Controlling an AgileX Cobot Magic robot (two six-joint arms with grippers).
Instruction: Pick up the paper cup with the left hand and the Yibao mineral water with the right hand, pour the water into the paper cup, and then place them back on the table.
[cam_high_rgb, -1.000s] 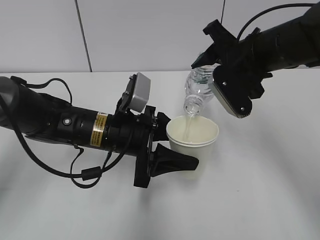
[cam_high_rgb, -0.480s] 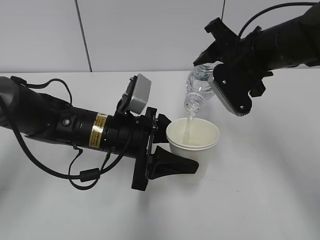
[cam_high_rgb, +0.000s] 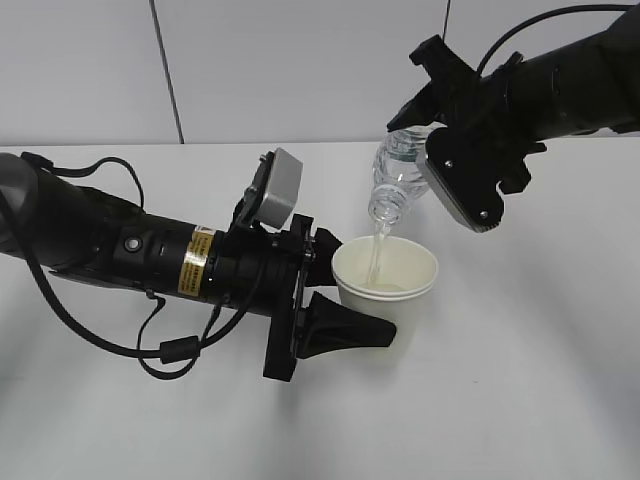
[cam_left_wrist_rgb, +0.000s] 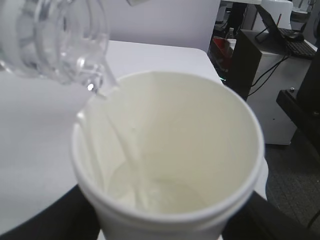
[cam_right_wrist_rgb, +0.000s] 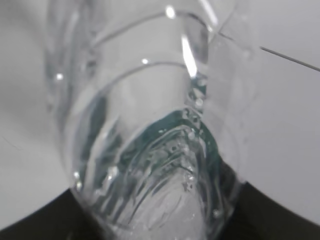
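The off-white paper cup (cam_high_rgb: 386, 285) is held by my left gripper (cam_high_rgb: 352, 295), which is shut on it, one black finger (cam_high_rgb: 345, 330) along its near side. In the left wrist view the cup (cam_left_wrist_rgb: 200, 135) fills the frame, with some water at its bottom. My right gripper (cam_high_rgb: 432, 130) is shut on the Yibao mineral water bottle (cam_high_rgb: 395, 180), tilted neck-down above the cup's far left rim. A thin stream of water runs from the neck into the cup. The bottle also shows in the left wrist view (cam_left_wrist_rgb: 55, 37) and fills the right wrist view (cam_right_wrist_rgb: 145, 150).
The white table (cam_high_rgb: 520, 380) stretches around both arms, with a grey panelled wall behind. The left arm's cable (cam_high_rgb: 170, 345) loops over the table in front of the arm. Furniture beyond the table edge shows in the left wrist view (cam_left_wrist_rgb: 270, 80).
The right gripper and bottle have stayed at about the same height since a second ago. The cup and the left arm have barely shifted. Water keeps running into the cup.
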